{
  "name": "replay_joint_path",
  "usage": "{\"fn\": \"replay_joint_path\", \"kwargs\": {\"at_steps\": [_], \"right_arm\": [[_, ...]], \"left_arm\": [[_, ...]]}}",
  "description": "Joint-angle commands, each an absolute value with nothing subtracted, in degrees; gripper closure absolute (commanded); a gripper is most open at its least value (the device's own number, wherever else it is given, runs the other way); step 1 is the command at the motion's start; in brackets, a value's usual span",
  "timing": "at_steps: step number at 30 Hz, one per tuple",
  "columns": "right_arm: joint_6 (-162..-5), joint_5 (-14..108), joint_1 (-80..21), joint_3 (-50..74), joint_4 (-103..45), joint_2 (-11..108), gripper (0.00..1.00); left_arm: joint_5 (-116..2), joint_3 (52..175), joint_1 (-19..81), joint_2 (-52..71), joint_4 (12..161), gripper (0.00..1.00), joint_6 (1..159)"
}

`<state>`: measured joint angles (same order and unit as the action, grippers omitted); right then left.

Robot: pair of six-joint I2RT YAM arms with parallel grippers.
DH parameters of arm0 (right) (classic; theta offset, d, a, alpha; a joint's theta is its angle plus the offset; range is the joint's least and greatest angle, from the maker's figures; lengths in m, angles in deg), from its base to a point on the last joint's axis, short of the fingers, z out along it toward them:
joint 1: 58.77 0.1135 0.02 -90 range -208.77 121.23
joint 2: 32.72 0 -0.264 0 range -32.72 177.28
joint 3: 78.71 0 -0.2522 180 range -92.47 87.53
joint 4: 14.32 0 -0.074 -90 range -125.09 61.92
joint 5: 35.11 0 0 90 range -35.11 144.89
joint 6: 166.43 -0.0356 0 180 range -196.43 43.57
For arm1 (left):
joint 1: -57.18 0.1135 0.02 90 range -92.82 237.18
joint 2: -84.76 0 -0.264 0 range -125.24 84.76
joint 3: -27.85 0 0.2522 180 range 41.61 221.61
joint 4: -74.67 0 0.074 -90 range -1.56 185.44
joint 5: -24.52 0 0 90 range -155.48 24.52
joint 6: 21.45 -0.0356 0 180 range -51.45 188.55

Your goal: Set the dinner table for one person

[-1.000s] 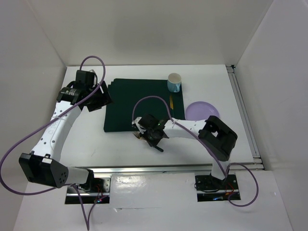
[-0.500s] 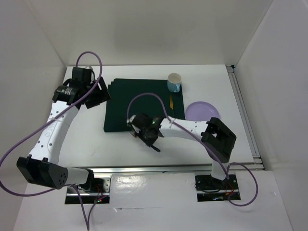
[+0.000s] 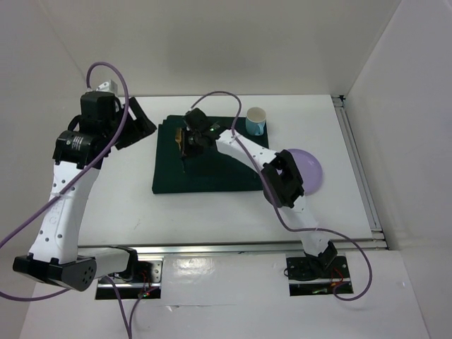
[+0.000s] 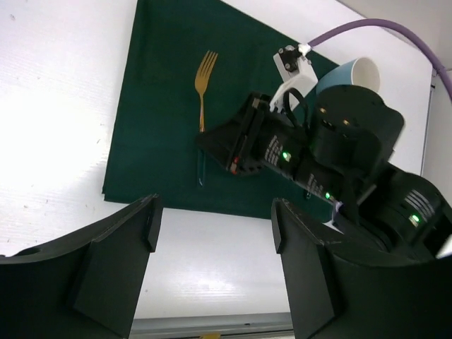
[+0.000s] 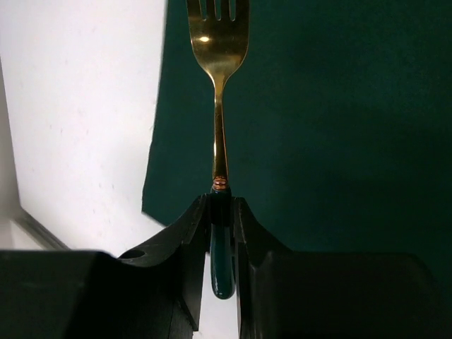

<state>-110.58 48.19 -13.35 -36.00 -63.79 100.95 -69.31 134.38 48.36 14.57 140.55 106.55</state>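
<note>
step in hand: placing the fork [image 5: 219,106]. the right gripper [image 5: 221,212] was clamped narrow on the fork's dark green handle, gold tines pointing to the top of the right wrist frame. the fork sat over the dark green mat [image 3: 212,176], just inside the mat's left edge. couldn't tell whether it was touching the cloth or hanging just above it. in the top view that arm reached across to the mat's upper left part.

the left gripper [image 3: 139,123] was spread wide w/ nothing in it, up at the upper left of the top view, off the mat and looking down on the work.

the counter [image 3: 127,205] filled most of the top frame, w/ the mat at its centre, a blue-and-white cup [image 3: 256,121] at the mat's upper right corner and a purple plate [image 3: 311,169] to the right, off the mat and partly hidden by the arm.

judgement: task was early-to-mid. the fork was nearly placed, but the plate wasn't on the mat yet. next move prob. called for lowering until the fork lay flat, opening the jaws, then lifting straight up so the handle wouldn't drag. plate after that.
</note>
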Motion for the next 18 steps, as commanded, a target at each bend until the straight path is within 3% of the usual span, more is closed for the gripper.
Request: {"fn": "replay_joint_path", "kwargs": {"at_steps": [1, 8, 18], "right_arm": [[-122.5, 46.9, -13.2, -35.0, -52.4, 101.6, 1.0], [-125.4, 50.8, -12.6, -44.9, -50.9, 111.6, 1.0], [-130.0, 53.7, -13.2, -43.3, -49.7, 115.0, 1.0]], "left_arm": [[-68.8, 134.2, 48.7, 15.9, 140.4, 0.2, 107.7], [-67.1, 132.4, 48.7, 16.5, 140.4, 0.2, 107.7], [-65.8, 130.2, 48.7, 17.0, 140.4, 0.2, 106.6]]}}
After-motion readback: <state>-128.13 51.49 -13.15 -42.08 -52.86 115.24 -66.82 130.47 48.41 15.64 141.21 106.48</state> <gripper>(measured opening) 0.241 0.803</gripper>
